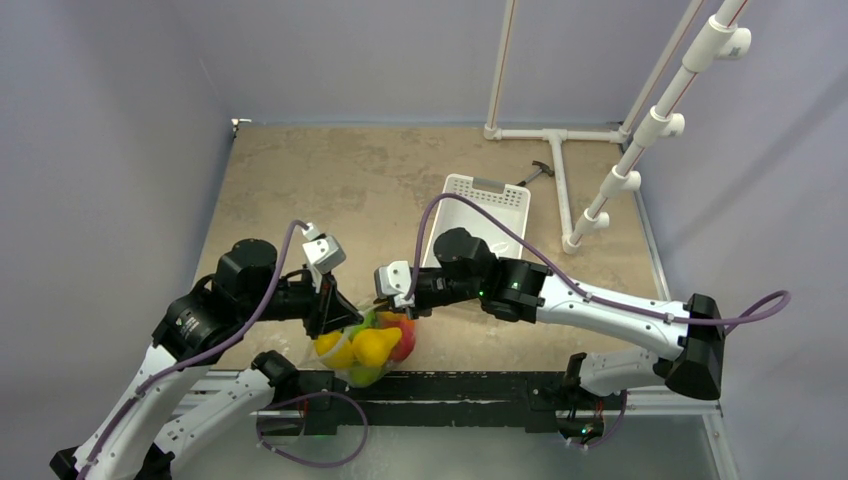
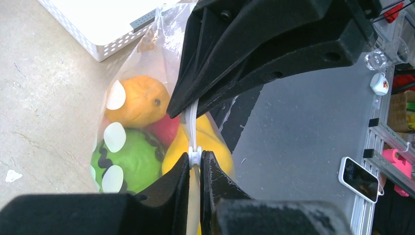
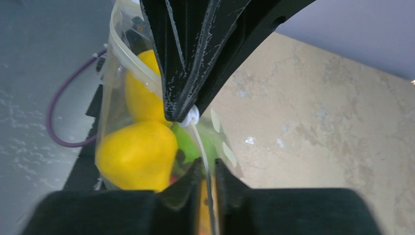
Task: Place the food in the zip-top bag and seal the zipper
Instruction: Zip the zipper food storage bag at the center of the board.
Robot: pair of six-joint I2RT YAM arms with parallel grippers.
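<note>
Left gripper [image 2: 195, 157] and right gripper [image 3: 208, 166] are both clamped on the zipper [image 2: 194, 128]. Expect slippery, floppy film. The zip-top bag [image 2: 164, 51] is weighted by food [image 2: 137, 100] just beyond the fingertips. Grip only the stiffer strip.

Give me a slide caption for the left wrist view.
Left gripper and right gripper pinch the zipper of the bag, toy fruits inside.
</note>
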